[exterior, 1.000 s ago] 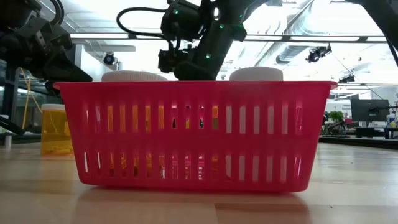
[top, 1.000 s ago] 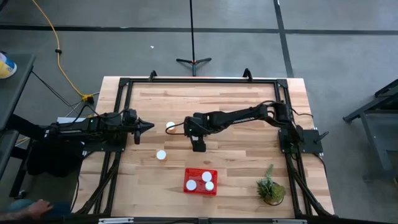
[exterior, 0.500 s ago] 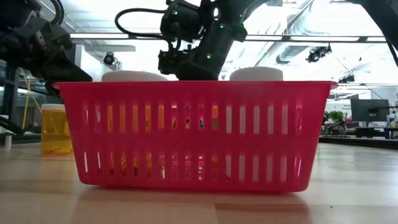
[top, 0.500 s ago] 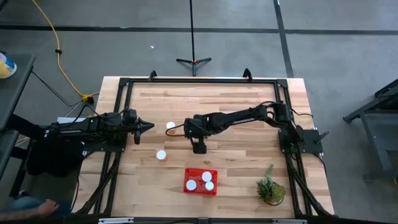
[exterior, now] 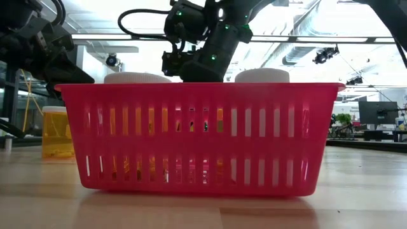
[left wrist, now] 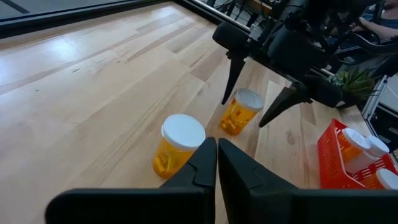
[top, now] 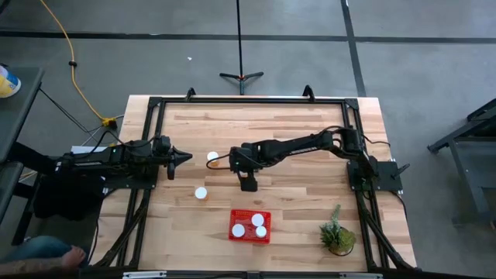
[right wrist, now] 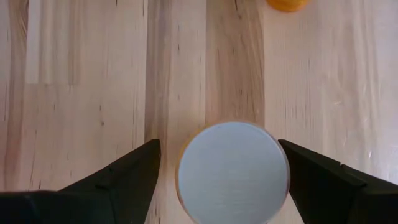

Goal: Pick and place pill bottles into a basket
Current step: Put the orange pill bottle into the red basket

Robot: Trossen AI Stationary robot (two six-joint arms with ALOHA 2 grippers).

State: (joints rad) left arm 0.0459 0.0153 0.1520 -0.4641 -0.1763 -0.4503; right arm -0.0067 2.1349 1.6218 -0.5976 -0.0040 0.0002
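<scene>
The right gripper (top: 246, 184) hangs over the middle of the table (top: 294, 132), pointing straight down, its two fingers (right wrist: 118, 180) spread wide. Directly between them, seen from the right wrist camera, sits the round white cap of a pill bottle (right wrist: 233, 171); a gap of bare wood shows only on the left side of the cap, and the right finger's tip is right up against its edge. The left wrist camera shows the same pairing from the side: the right gripper's dark fingers straddle that orange-bodied bottle (left wrist: 240, 112) with their tips down beside it. A second pill bottle (left wrist: 178, 145) stands upright just ahead of the left gripper (left wrist: 216, 149), whose jaws are pressed together and hold nothing; this arm waits at the left edge of the table. In the overhead view a white-capped bottle (top: 211, 157) stands between the two grippers, and another (top: 201, 193) sits nearer the front, off to the left gripper's side. The red mesh basket (top: 250, 215) rests near the front edge, below the right gripper, with three white-capped bottles inside. A potted plant (top: 338, 232) stands to the basket's right.
</scene>
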